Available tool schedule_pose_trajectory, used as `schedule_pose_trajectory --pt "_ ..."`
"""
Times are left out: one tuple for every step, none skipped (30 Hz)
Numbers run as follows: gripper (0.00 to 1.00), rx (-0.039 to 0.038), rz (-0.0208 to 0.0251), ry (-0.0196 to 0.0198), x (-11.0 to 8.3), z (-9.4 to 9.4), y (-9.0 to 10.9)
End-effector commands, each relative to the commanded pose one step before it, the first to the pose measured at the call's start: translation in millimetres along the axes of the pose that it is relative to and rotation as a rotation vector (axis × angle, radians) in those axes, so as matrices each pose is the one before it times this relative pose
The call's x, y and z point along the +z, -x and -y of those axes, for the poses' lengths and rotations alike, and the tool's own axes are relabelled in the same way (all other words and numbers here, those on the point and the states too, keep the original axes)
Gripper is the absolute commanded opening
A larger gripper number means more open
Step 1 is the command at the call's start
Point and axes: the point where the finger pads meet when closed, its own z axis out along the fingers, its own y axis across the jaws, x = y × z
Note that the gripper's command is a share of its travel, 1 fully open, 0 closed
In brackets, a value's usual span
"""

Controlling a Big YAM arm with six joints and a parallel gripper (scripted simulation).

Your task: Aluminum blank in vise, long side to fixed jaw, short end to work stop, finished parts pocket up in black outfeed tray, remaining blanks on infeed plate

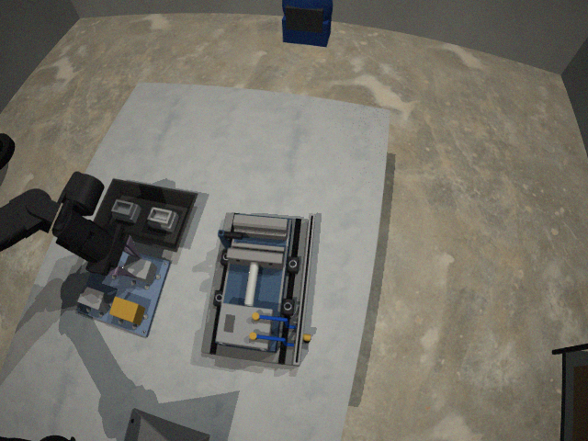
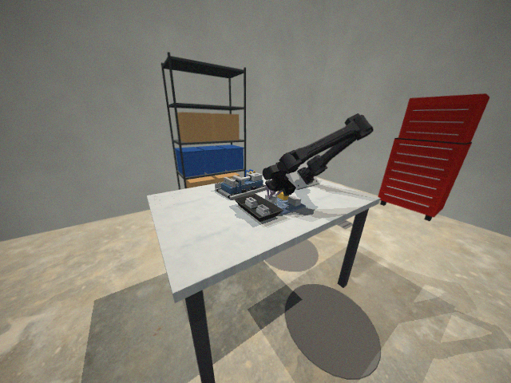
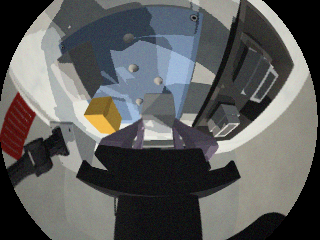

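Note:
My gripper (image 1: 136, 265) (image 3: 158, 121) is shut on a gray blank (image 1: 143, 269) (image 3: 158, 106) at the tray-side end of the infeed plate (image 1: 152, 299) (image 3: 182, 55). Whether this blank touches the plate is unclear. A yellow brass blank (image 1: 127, 310) (image 2: 283, 196) (image 3: 102, 115) and another gray blank (image 1: 91, 299) (image 2: 294, 200) sit at the plate's other end. Two finished parts (image 1: 124, 209) (image 1: 162, 218) lie pocket up in the black outfeed tray (image 1: 187, 222) (image 2: 274, 215). The open vise (image 1: 237, 285) holds no block between the fixed jaw (image 1: 259, 224) and moving jaw (image 1: 254, 256). The work stop (image 1: 232, 234) is at their left.
The tray borders the infeed plate closely. Blue hoses (image 1: 273, 318) with yellow fittings stand at the vise's near end, beside a long rail (image 1: 302, 287). Short pins (image 1: 158, 276) (image 3: 133, 68) stick up around the blanks. The arm's base plate (image 1: 161, 427) is at the table's near side.

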Motion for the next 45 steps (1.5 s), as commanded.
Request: schedule_pose_trajectory --pt "0.0 -0.00011 -0.00304 -0.02774 -7.39 9.4 1.47" --pt "0.0 0.0 0.0 0.0 0.0 0.0 0.0" --pt "0.0 -0.00004 0.00001 -0.00017 -0.11 0.04 0.02" --pt "0.0 -0.00003 0.00001 -0.00015 -0.1 0.03 0.02" --pt "0.0 -0.00003 0.00001 -0.00013 -0.08 0.03 0.02" --pt "0.0 -0.00002 0.00001 -0.00011 -0.07 0.02 0.01" --pt "0.0 -0.00002 0.00001 -0.00009 -0.06 0.02 0.01" --pt "0.0 -0.00002 0.0 -0.00008 -0.05 0.02 0.01" --pt "0.0 -0.00001 0.0 -0.00007 -0.04 0.01 0.01" --pt "0.0 -0.00001 0.0 -0.00006 -0.04 0.01 0.01" --pt "0.0 -0.00001 0.0 -0.00005 -0.03 0.01 0.01" --pt "0.0 -0.00001 0.0 -0.00004 -0.03 0.01 0.01" --pt "0.0 -0.00001 0.0 -0.00003 -0.02 0.01 0.0" --pt "0.0 -0.00001 0.0 -0.00003 -0.02 0.01 0.0" --pt "0.0 0.0 0.0 -0.00002 -0.02 0.01 0.0" --pt "0.0 0.0 0.0 -0.00002 -0.01 0.0 0.0" --pt "0.0 0.0 0.0 -0.00002 -0.01 0.0 0.0" --pt "0.0 0.0 0.0 0.0 0.0 0.0 0.0" --pt "0.0 0.0 0.0 0.0 0.0 0.0 0.0" --pt "0.0 0.0 0.0 -0.00002 -0.01 0.0 0.0" --pt "0.0 0.0 0.0 -0.00001 -0.01 0.0 0.0" --pt "0.0 0.0 0.0 -0.00001 -0.01 0.0 0.0" --pt "0.0 0.0 0.0 -0.00001 -0.01 0.0 0.0" --pt "0.0 0.0 0.0 -0.00001 -0.01 0.0 0.0" --pt "0.0 0.0 0.0 -0.00001 0.0 0.0 0.0" --pt "0.0 0.0 0.0 -0.00001 0.0 0.0 0.0" --pt "0.0 0.0 0.0 0.0 0.0 0.0 0.0" --pt "0.0 0.0 0.0 0.0 0.0 0.0 0.0" --pt "0.0 0.0 0.0 0.0 0.0 0.0 0.0" --pt "0.64 0.0 0.0 0.0 0.0 0.0 0.0" --pt "0.64 -0.00007 0.00006 0.0 0.0 0.0 0.01" --pt "0.64 -0.00006 0.00014 0.00001 0.0 0.0 0.03" --pt "0.64 -0.00005 0.00013 0.00001 0.0 0.0 0.02" --pt "0.64 -0.00004 0.00011 0.00001 0.0 0.0 0.02" --pt "0.64 0.0 0.0 0.0 0.0 0.0 0.0" --pt "0.64 0.0 0.0 0.0 0.0 0.0 0.0" --pt "0.64 -0.00004 0.00011 0.00001 0.0 0.0 0.02" --pt "0.64 -0.00003 0.0001 0.00001 0.0 0.0 0.02" --pt "0.64 -0.00003 0.00008 0.00001 0.0 0.0 0.01" --pt "0.64 -0.00002 0.00007 0.00001 0.0 0.0 0.01" --pt "0.64 -0.00002 0.00006 0.00001 0.0 0.0 0.01" --pt "0.64 -0.00002 0.00005 0.0 0.0 0.0 0.01" --pt "0.64 -0.00001 0.00004 0.0 0.0 0.0 0.01" --pt "0.64 -0.00001 0.00004 0.0 0.0 0.0 0.01" --pt "0.64 -0.00001 0.00003 0.0 0.0 0.0 0.01"
